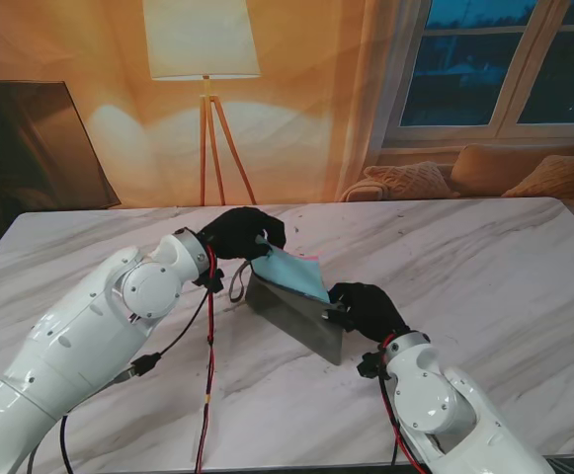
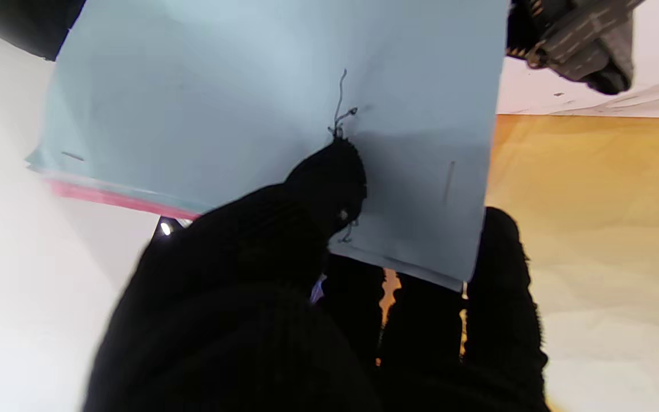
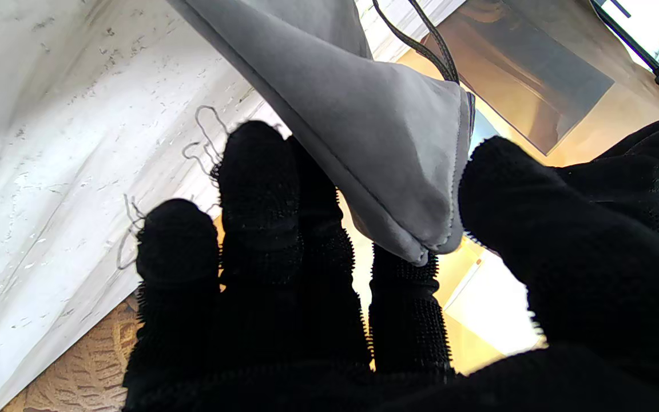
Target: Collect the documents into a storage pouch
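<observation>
- In the stand view, a grey pouch [image 1: 294, 314] stands tilted near the middle of the white marble bench [image 1: 484, 267], held up between the two black-gloved hands.
- The left hand [image 1: 242, 233] is at about 10 o'clock from the pouch, fingers closed on the upper edge of a light blue sheet [image 1: 293, 273]. The sheet slopes down toward 4 o'clock with its lower part at the pouch mouth; whether it has entered cannot be told from this view.
- The right hand [image 1: 366, 308] is at about 3 o'clock from the pouch, gripping its near corner.
- A dark strap loop [image 1: 237, 286] hangs from the pouch end on the robot's left.
- The left wrist view shows a pink edge [image 2: 112, 197] under the blue sheet [image 2: 261, 114], so there is more than one document in the grip. The thumb [image 2: 324, 189] presses on the blue face and the other fingers [image 2: 501, 274] sit behind it.
- The right wrist view alone shows the pouch's stitched fabric corner [image 3: 398, 171] pinched between thumb [image 3: 530, 229] and a fingertip [image 3: 404, 286], the remaining fingers lying beside it against nothing.
- That view also shows the thin black strap [image 3: 421, 46] running off the pouch.
- Behind the bench stand a floor lamp [image 1: 205, 59] at 12 o'clock and a sofa with cushions [image 1: 504, 173] at 2 o'clock.
</observation>
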